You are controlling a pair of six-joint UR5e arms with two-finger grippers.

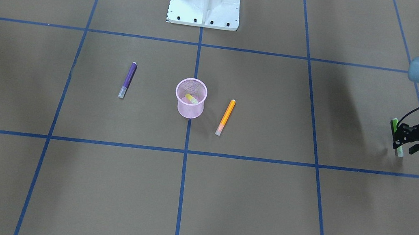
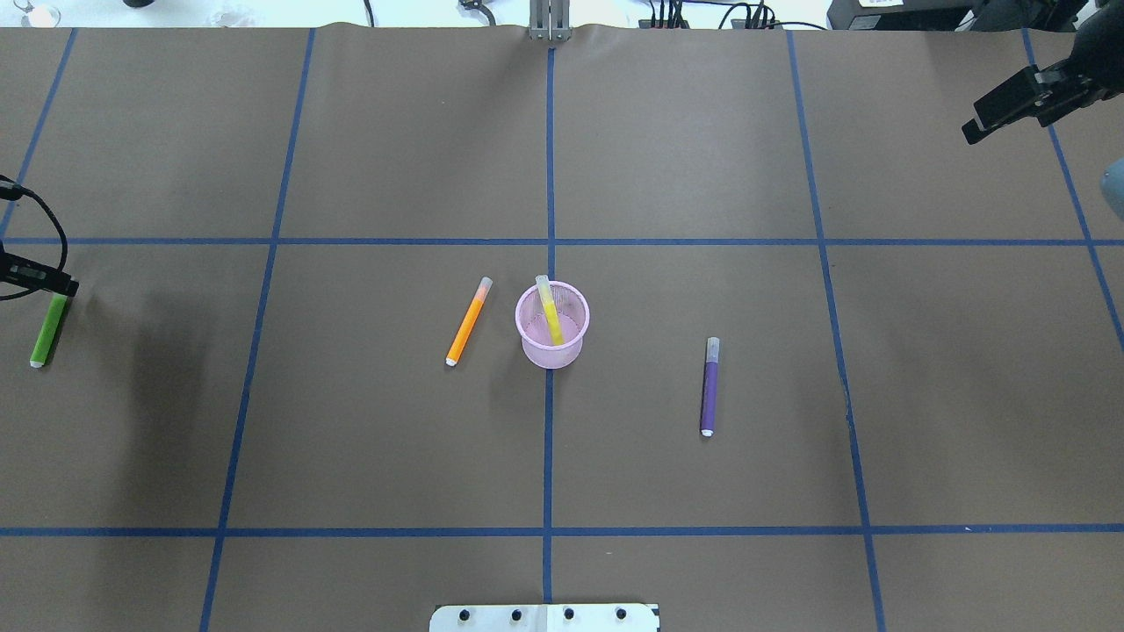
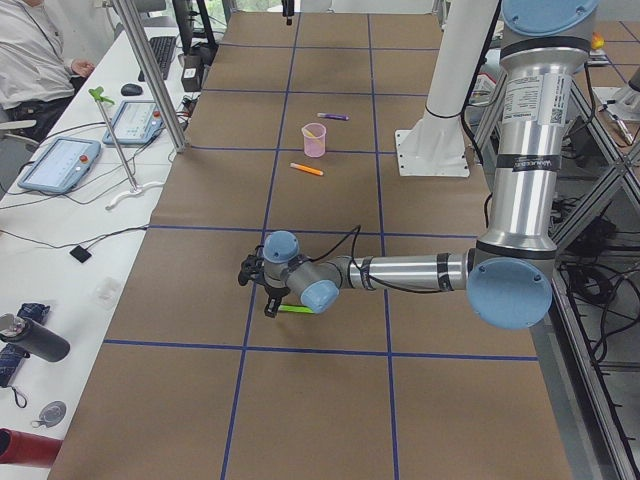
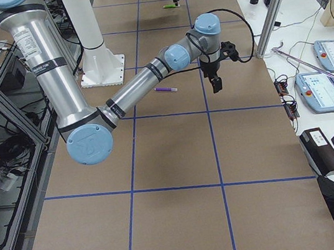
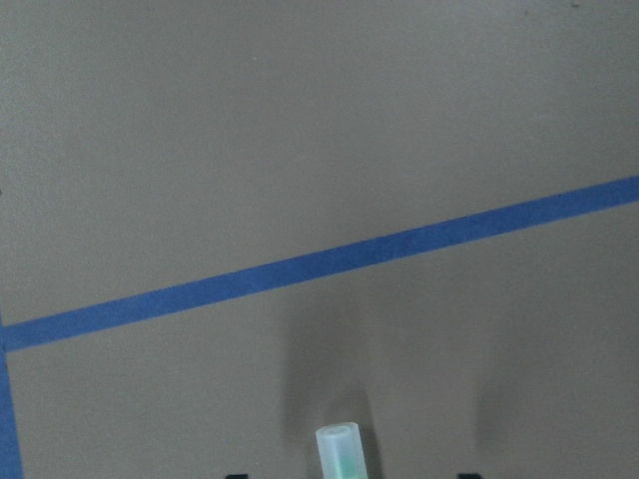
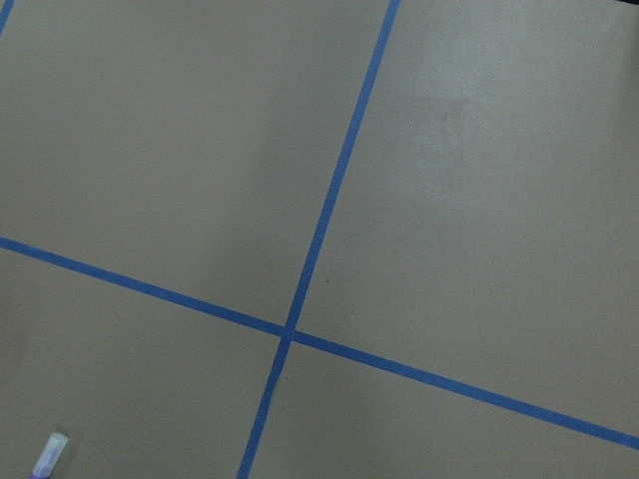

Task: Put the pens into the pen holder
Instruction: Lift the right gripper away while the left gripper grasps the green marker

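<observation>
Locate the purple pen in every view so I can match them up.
Exterior front-facing: purple pen, left of centre.
Overhead exterior: right of centre.
Exterior left: far up the table, near the top.
Exterior right: just above centre.
Left wrist: not in it.
Right wrist: only its pale cap, bottom left corner.
Landmark: the pink pen holder, close by the pen in the front-facing, overhead and left views.

Brown table [image 2: 395, 132] gridded with blue tape [image 2: 551, 175], white desks [image 3: 60, 290] beside.
</observation>
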